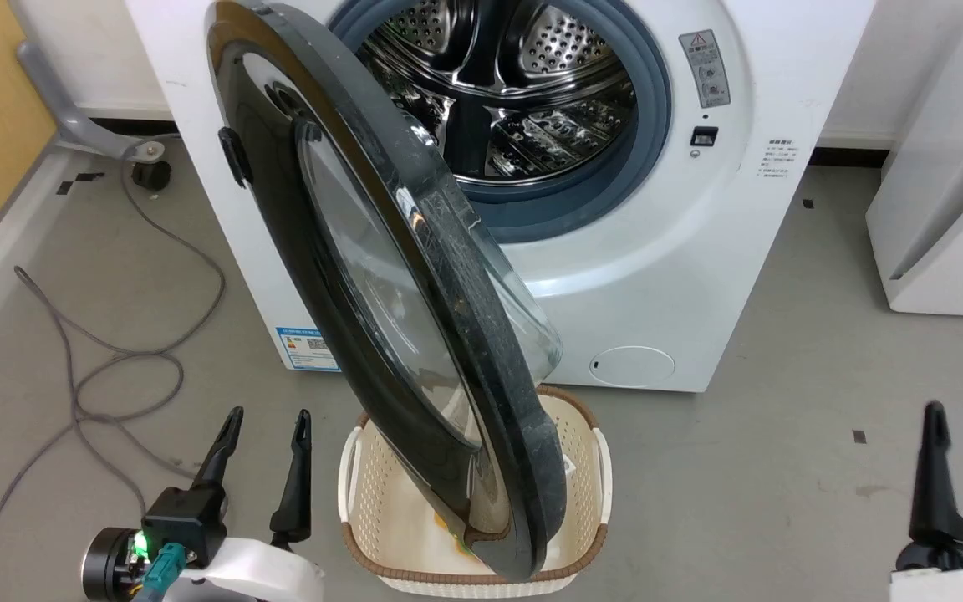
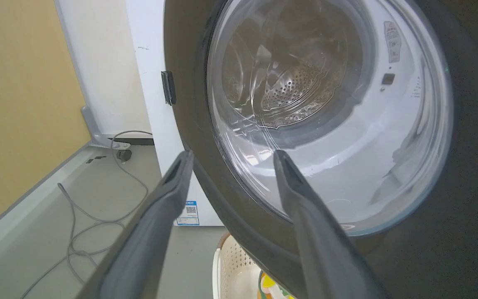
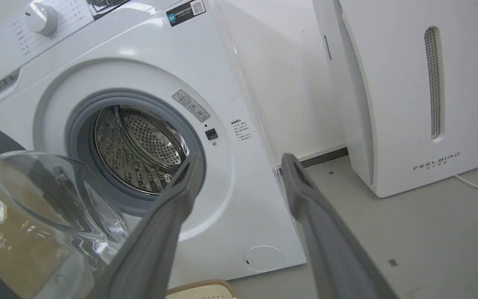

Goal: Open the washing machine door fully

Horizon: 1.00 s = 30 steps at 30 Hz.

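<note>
Head view: left gripper (image 1: 271, 413) and right gripper (image 1: 962, 415), both spread, hover over grey floor (image 1: 782, 468) clear of the washing machine door (image 1: 465, 334), which juts half-open from the washing machine (image 1: 657, 276) above a white basket (image 1: 600, 468) holding something yellow (image 2: 270, 286).

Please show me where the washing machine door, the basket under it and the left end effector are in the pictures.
washing machine door (image 1: 364, 267): head view, on its clear glass centre.
basket (image 1: 588, 477): head view, on its perforated right wall.
left end effector (image 1: 270, 414): head view, midway between its two fingertips.
</note>
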### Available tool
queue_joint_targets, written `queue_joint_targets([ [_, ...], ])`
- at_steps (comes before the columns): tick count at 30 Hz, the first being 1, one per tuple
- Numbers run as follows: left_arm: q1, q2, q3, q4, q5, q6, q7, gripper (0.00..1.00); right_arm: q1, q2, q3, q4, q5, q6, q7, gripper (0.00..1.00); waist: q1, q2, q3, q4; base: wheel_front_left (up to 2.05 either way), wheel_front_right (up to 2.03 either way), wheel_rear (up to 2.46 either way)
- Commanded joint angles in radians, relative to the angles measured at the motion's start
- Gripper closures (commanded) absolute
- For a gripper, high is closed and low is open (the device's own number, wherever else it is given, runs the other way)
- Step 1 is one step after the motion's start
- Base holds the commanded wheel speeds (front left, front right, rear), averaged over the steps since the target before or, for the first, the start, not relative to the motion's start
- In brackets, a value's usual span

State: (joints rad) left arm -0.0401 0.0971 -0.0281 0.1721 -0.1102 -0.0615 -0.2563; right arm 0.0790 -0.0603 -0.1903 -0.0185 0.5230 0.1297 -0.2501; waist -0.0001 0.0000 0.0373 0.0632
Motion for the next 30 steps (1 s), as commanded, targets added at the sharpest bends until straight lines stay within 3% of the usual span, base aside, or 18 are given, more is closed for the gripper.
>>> queue_joint_targets([
  [1, 0.005, 0.005, 0.003, 0.000, -0.004, 0.005, -0.006, 0.00, 0.013, 0.006, -0.004, -0.024, -0.066, 0.001, 0.008, 0.00, 0.0001, 0.0000, 0.002, 0.000, 0.00, 0.00, 0.00],
  [4, 0.001, 0.006, 0.003, 0.000, -0.002, 0.005, -0.006, 0.00, 0.023, 0.009, -0.007, -0.069, -0.232, 0.001, 0.036, 0.00, 0.0001, 0.0000, 0.006, 0.002, 0.00, 0.00, 0.00],
  [9, -0.003, 0.008, 0.003, 0.005, -0.002, 0.003, -0.006, 0.00, 0.064, 0.010, 0.014, -0.096, -0.386, 0.001, 0.077, 0.00, 0.0001, 0.0000, 0.007, 0.005, 0.00, 0.00, 0.00],
  [23, 0.016, 0.012, -0.011, 0.023, -0.001, -0.008, -0.006, 0.00, 0.142, 0.010, 0.086, -0.081, -0.435, 0.001, 0.120, 0.00, 0.0001, 0.0000, -0.011, -0.007, 0.00, 0.00, 0.00],
  [24, 0.017, 0.012, -0.013, 0.026, -0.002, -0.010, -0.006, 0.12, 0.142, 0.010, 0.087, -0.080, -0.436, 0.001, 0.121, 0.00, 0.0001, 0.0000, -0.012, -0.008, 0.00, 0.00, 0.00],
  [26, 0.019, 0.013, -0.018, 0.031, -0.005, -0.014, -0.006, 0.98, 0.141, 0.010, 0.090, -0.078, -0.435, 0.001, 0.123, 0.00, 0.0001, 0.0000, -0.013, -0.010, 0.00, 0.00, 0.00],
  [30, 0.021, 0.015, -0.024, 0.038, -0.008, -0.017, -0.006, 1.00, 0.142, 0.010, 0.092, -0.077, -0.429, 0.001, 0.124, 0.00, 0.0001, 0.0000, -0.018, -0.012, 0.00, 0.00, 0.00],
])
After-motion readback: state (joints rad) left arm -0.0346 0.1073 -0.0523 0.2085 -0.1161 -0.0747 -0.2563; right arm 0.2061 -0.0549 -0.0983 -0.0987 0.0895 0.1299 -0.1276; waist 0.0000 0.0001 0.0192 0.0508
